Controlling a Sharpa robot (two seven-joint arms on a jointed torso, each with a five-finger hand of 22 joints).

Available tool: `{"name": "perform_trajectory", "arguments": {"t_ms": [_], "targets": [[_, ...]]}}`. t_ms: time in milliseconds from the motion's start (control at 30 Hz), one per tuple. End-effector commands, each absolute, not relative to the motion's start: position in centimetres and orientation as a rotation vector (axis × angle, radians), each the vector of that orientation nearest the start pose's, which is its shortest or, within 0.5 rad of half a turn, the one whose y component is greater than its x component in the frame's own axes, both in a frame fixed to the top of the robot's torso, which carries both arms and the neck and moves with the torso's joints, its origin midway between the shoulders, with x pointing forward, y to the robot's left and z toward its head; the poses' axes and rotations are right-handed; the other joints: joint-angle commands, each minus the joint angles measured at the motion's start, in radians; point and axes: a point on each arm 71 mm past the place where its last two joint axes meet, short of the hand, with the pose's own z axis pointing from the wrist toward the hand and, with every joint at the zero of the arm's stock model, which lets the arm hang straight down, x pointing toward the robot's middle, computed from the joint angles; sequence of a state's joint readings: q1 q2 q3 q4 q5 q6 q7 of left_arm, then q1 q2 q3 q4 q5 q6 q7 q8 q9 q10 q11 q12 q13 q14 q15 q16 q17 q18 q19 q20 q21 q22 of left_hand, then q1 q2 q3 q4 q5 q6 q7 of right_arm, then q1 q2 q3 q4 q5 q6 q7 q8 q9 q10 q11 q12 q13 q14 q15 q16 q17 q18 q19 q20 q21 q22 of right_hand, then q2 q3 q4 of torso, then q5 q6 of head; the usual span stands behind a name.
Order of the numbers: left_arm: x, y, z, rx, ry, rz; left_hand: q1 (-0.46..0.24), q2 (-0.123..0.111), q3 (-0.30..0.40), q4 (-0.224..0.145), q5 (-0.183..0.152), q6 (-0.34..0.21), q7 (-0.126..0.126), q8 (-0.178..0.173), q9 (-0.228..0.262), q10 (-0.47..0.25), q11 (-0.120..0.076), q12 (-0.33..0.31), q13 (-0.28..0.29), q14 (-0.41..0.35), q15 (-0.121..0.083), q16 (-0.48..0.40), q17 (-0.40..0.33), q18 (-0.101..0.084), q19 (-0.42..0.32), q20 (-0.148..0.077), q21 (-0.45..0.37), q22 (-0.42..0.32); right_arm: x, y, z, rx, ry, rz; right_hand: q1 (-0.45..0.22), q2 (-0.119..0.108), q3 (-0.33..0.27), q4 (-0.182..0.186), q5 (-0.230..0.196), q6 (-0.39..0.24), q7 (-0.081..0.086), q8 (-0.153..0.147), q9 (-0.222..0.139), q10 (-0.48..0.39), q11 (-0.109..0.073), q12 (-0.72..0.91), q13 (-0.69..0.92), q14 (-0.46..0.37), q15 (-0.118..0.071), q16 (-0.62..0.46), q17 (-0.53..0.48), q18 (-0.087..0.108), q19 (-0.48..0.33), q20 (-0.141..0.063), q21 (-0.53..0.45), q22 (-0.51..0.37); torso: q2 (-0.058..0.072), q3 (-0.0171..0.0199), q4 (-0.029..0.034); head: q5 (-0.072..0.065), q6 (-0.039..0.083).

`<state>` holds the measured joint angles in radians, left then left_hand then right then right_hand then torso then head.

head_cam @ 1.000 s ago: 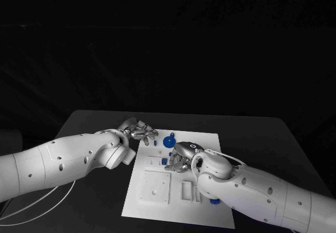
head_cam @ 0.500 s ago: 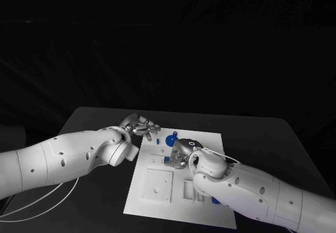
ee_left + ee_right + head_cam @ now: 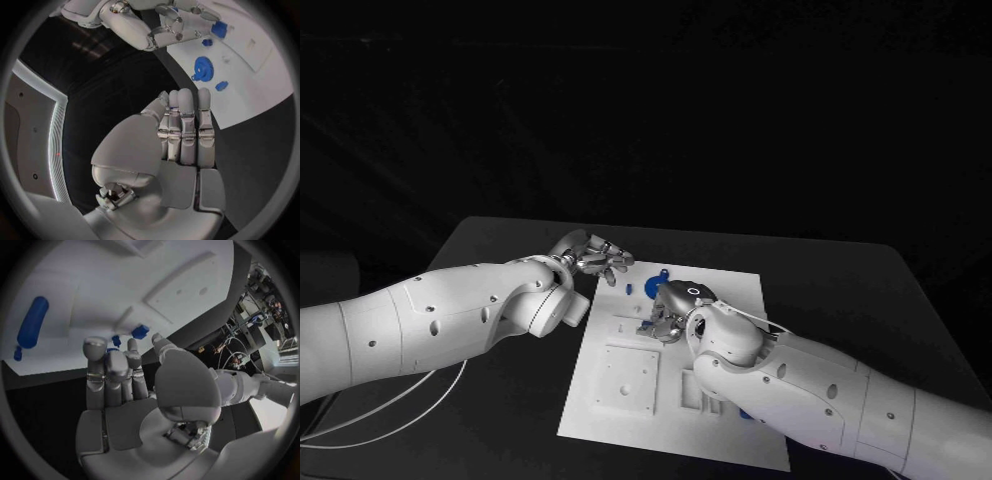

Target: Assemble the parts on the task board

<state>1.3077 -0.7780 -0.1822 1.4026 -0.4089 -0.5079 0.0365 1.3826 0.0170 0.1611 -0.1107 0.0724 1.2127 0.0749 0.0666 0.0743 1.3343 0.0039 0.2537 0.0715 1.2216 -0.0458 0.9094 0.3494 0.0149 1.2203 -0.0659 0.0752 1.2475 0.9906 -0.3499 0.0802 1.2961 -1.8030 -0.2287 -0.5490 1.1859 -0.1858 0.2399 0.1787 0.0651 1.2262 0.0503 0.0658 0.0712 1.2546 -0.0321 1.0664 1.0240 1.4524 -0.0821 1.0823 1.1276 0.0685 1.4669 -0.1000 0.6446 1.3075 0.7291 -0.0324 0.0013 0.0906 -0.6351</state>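
The right robot hand [image 3: 666, 322] seemingly reaches for a small, stiff part [image 3: 139, 331] on the board [image 3: 733, 420]; the left robot hand [image 3: 593, 258] is spread, empty.

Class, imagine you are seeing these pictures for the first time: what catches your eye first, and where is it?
The white task board stands out against the black table, with a blue gear near its far edge. The right hand is over the board's middle among small blue parts. The left hand hovers at the board's far left corner, holding nothing.
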Motion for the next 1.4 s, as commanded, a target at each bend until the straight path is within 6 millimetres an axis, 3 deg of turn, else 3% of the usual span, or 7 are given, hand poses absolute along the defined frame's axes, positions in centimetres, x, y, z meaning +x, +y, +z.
{"name": "perform_trajectory", "arguments": {"t_ms": [33, 633, 867, 1067, 1400], "targets": [[51.5, 22.4, -19.2, -0.862, 1.627, -0.970, -0.006, -0.002, -0.004, 0.004, 0.005, -0.007, 0.001, -0.003, -0.002, -0.004, 0.003, -0.007, -0.002, 0.004, 0.000, -0.004, 0.002, 0.009, 0.007, -0.001, -0.006, -0.002, 47.5, -2.4, -25.0, -0.180, 1.736, 0.431, -0.006, -0.006, -0.007, 0.010, -0.003, -0.003, 0.003, -0.002, 0.001, 0.001, 0.003, -0.005, -0.001, 0.005, 0.002, -0.004, 0.002, -0.010, 0.024, -0.002, 0.001, 0.075, -0.001, 0.0001, -0.0012, 0.003, -0.003], [51.5, 22.1, -19.1, -0.865, 1.633, -0.974, -0.005, -0.005, -0.002, 0.007, 0.005, -0.020, 0.005, -0.003, -0.002, -0.009, 0.005, -0.009, -0.002, 0.004, 0.002, -0.008, 0.006, 0.009, 0.006, 0.000, -0.006, -0.007, 47.4, -1.7, -25.6, -0.193, 1.745, 0.421, -0.001, -0.014, -0.018, 0.007, -0.011, -0.008, 0.004, -0.002, 0.001, -0.004, 0.004, -0.010, -0.002, 0.004, 0.002, -0.010, 0.000, -0.009, 0.021, -0.002, -0.006, 0.073, -0.001, -0.0002, 0.0000, 0.007, -0.005], [51.5, 22.0, -19.0, -0.866, 1.632, -0.974, -0.005, -0.007, -0.002, 0.007, 0.005, -0.024, 0.006, -0.003, -0.002, -0.010, 0.006, -0.010, -0.002, 0.004, 0.002, -0.009, 0.006, 0.010, 0.006, 0.001, -0.006, -0.007, 47.4, -1.5, -25.5, -0.200, 1.719, 0.419, 0.045, -0.029, -0.007, -0.047, -0.016, -0.017, 0.008, -0.002, -0.001, -0.013, 0.006, -0.019, -0.007, -0.001, 0.001, -0.017, -0.002, -0.009, 0.018, -0.004, -0.016, 0.071, -0.002, -0.0006, -0.0009, 0.011, -0.006], [51.5, 22.0, -19.0, -0.867, 1.631, -0.973, -0.004, -0.008, -0.001, 0.007, 0.005, -0.026, 0.007, -0.003, -0.002, -0.011, 0.006, -0.010, -0.002, 0.004, 0.002, -0.010, 0.007, 0.010, 0.006, 0.001, -0.006, -0.008, 47.2, -1.3, -25.7, -0.233, 1.705, 0.406, 0.044, -0.037, -0.021, -0.093, -0.017, -0.030, 0.012, -0.002, -0.001, -0.028, 0.009, -0.028, -0.012, -0.008, 0.002, -0.024, -0.001, -0.008, 0.011, -0.004, -0.032, 0.069, -0.002, -0.0013, -0.0025, 0.013, -0.006], [51.6, 22.0, -19.0, -0.869, 1.633, -0.971, -0.003, -0.010, 0.001, 0.008, 0.005, -0.034, 0.009, -0.003, -0.002, -0.014, 0.008, -0.012, -0.002, 0.003, 0.003, -0.013, 0.008, 0.011, 0.005, 0.002, -0.006, -0.010, 47.0, -1.1, -26.1, -0.255, 1.696, 0.400, 0.041, -0.033, -0.018, -0.117, -0.016, -0.037, 0.014, -0.002, -0.001, -0.038, 0.010, -0.033, -0.015, -0.011, 0.002, -0.030, 0.001, -0.006, 0.009, -0.004, -0.041, 0.068, -0.002, -0.0010, -0.0030, 0.014, -0.007]]}}
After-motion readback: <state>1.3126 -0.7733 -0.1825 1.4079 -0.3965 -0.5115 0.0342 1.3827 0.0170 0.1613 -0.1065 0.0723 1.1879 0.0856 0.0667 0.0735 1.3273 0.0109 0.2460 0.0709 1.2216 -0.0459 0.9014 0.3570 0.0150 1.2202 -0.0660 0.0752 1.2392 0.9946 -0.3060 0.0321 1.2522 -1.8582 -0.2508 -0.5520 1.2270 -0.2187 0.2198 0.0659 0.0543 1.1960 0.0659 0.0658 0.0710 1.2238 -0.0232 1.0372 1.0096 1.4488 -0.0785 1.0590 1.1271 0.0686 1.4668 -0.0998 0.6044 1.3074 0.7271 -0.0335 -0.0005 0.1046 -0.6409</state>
